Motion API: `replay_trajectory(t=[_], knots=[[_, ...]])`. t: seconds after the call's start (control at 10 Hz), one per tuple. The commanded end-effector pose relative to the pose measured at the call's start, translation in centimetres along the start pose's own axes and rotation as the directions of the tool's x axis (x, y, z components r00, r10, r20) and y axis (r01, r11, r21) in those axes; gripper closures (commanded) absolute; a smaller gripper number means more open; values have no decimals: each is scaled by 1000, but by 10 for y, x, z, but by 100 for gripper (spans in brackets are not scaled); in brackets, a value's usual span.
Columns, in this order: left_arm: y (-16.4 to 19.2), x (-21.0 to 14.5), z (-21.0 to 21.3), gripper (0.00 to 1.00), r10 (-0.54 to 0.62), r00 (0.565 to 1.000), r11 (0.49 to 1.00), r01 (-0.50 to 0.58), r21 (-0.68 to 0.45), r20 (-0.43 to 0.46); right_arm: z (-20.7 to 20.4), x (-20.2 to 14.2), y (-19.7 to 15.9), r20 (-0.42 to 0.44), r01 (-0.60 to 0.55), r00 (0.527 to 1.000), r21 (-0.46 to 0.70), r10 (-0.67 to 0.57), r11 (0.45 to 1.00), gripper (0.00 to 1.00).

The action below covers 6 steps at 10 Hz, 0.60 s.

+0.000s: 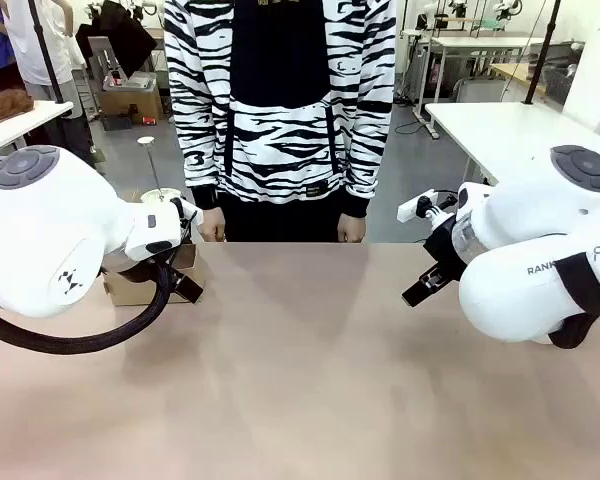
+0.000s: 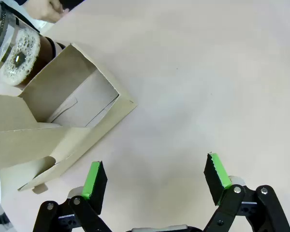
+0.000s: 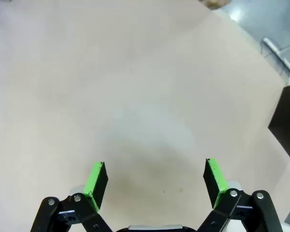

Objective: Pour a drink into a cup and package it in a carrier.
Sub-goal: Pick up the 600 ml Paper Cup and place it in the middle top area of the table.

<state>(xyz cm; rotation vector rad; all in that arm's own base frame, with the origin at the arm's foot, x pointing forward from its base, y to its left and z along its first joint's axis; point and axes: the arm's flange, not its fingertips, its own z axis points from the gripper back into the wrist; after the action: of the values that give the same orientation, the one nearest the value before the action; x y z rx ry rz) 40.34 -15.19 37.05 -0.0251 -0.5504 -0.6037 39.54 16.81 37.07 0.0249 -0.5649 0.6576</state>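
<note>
The brown cardboard carrier [image 2: 63, 111] lies just left of my left gripper [image 2: 154, 179], which hovers open over bare table with nothing between its green pads. Beyond the carrier stands a clear glass jar with the dark, foamy drink [image 2: 21, 55]. From the front, the carrier [image 1: 140, 288] peeks out behind my left gripper [image 1: 185, 285]. My right gripper [image 3: 154, 179] is open and empty above bare tabletop, and from the front it [image 1: 425, 287] hangs at the table's right side. The cup is out of view.
A person in a striped hoodie stands at the far edge, hands [image 1: 212, 225] resting by the table. The tan table [image 1: 310, 380] is bare in the middle and front. A black object [image 3: 287, 121] sits off the table's edge in the right wrist view.
</note>
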Motion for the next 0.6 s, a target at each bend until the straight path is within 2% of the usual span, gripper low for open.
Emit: replay_trajectory(t=[0.0, 0.5], knots=[[0, 0, 0, 0, 0, 1000, 1000, 0, 0, 0, 0, 0, 0, 0, 0, 1000, 0, 0, 1000, 0], [0, 0, 0, 0, 0, 1000, 1000, 0, 0, 0, 0, 0, 0, 0, 0, 1000, 0, 0, 1000, 0]])
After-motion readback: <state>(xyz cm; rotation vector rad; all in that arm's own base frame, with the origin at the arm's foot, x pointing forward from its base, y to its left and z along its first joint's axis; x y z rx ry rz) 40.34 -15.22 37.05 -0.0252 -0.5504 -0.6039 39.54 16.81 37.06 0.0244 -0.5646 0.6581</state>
